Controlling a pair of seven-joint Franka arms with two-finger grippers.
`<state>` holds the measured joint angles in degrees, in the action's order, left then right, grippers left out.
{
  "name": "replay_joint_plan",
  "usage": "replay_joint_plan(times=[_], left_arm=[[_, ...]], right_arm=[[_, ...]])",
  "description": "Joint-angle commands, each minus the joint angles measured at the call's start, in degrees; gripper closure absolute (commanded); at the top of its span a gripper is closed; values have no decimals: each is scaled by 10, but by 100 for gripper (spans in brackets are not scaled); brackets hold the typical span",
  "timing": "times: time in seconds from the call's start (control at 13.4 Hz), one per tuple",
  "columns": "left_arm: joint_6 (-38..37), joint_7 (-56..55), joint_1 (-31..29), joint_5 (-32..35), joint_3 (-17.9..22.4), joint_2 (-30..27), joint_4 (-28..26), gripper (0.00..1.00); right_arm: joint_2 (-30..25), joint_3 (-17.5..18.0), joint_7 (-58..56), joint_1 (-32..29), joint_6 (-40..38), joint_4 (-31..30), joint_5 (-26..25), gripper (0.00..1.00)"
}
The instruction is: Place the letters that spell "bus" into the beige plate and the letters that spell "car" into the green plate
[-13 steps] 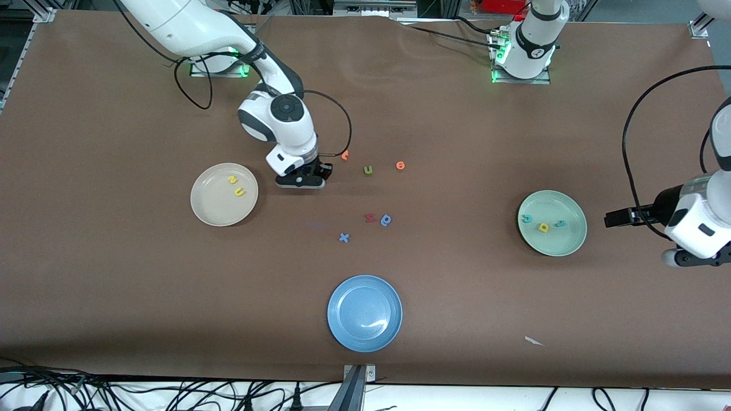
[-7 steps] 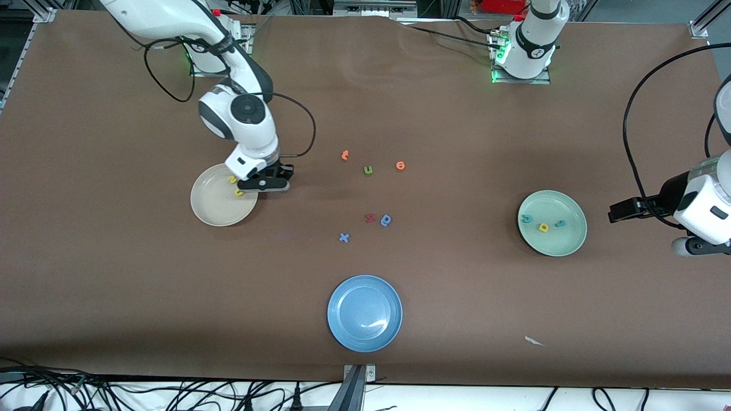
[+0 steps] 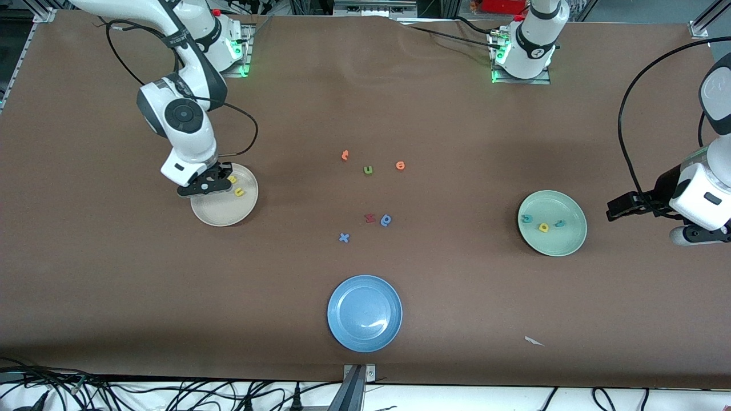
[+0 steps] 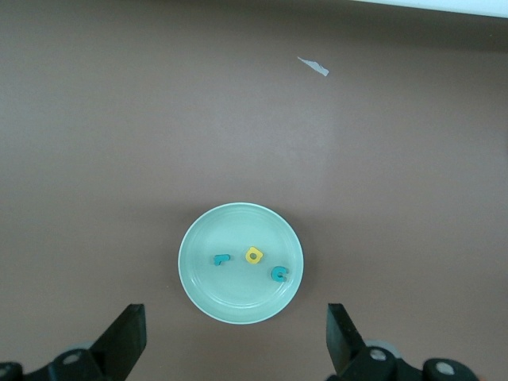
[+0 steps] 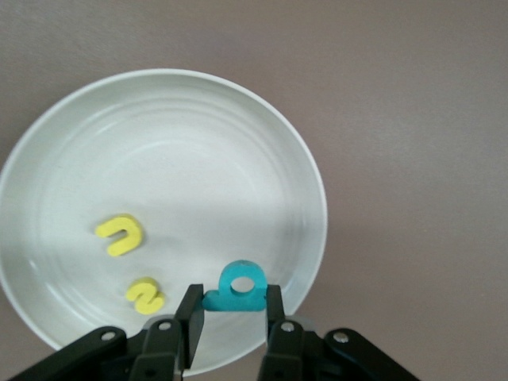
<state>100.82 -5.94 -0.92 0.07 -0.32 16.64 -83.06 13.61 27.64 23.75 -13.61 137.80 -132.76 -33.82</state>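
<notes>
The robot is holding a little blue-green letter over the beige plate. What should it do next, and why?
Probably lower a little and open its fingers. The right gripper is shut on the teal b over the beige plate, where the yellow u and yellow s already lie. The green plate holds its three letters; the left gripper waits open above it.

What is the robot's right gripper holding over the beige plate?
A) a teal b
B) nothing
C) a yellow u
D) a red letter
A: in the right wrist view the right gripper is shut on the teal b above the beige plate, where the yellow u and yellow s already lie.
</notes>
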Motion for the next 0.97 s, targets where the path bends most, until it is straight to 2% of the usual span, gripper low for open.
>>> replay_joint_plan(times=[0.0, 0.45, 0.67, 0.9], left_arm=[[8, 29, 4, -13, 6, -17, -14, 0], [8, 29, 11, -10, 4, -5, -13, 0], [-12, 28, 11, -12, 2, -4, -11, 0], [-13, 28, 14, -11, 1, -5, -3, 0]], right_arm=[[-16, 11, -7, -5, -3, -14, 36, 1], [-34, 13, -10, -5, -5, -8, 59, 0], [-51, 31, -11, -5, -47, 35, 176, 0], [-51, 32, -13, -4, -152, 138, 229, 0]])
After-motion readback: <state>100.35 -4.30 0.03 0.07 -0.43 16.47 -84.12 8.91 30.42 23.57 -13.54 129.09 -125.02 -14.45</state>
